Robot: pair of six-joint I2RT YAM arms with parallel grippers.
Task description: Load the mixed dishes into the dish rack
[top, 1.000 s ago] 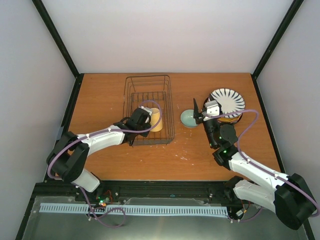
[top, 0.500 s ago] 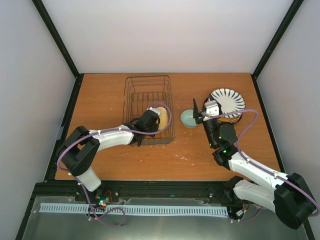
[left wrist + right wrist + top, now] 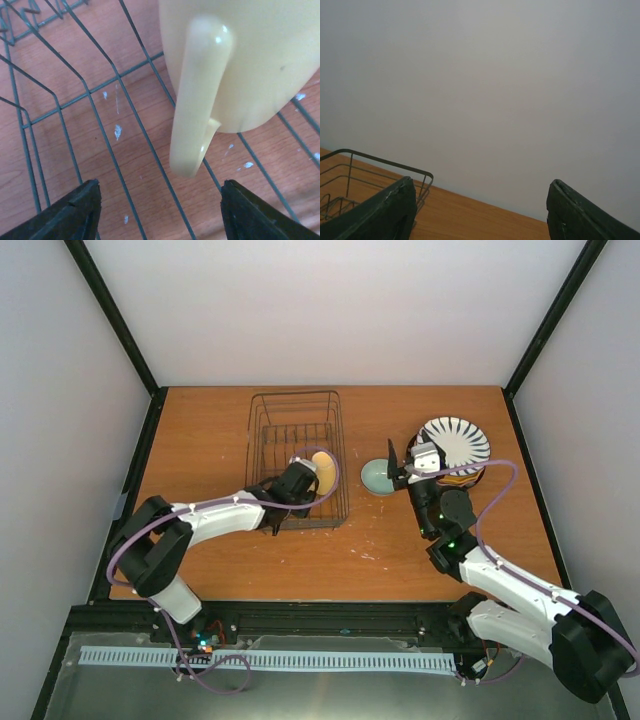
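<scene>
The yellow mug (image 3: pixel 322 474) rests on the floor wires of the dish rack (image 3: pixel 293 415), in its near right part. My left gripper (image 3: pixel 306 480) is right beside it, open. In the left wrist view the mug (image 3: pixel 260 55) turns its handle (image 3: pixel 197 95) toward the gripper (image 3: pixel 160 210), which touches nothing. The pale blue-green bowl (image 3: pixel 376 478) sits on the table right of the rack. My right gripper (image 3: pixel 398 468) hovers at its right edge, open and empty (image 3: pixel 485 210). A white plate with black stripes (image 3: pixel 455 443) tops a stack; an orange-yellow rim (image 3: pixel 462 478) shows beneath.
The right wrist view shows the pale wall, a corner of the rack (image 3: pixel 380 167) and a strip of wooden table (image 3: pixel 470 217). Dark frame posts stand at the table's edges (image 3: pixel 150 430). My right arm (image 3: pixel 500 580) crosses the near right of the table.
My left gripper has opened and let go of the mug, which now rests in the rack. It had first carried the mug right and down. The right arm has barely moved.
</scene>
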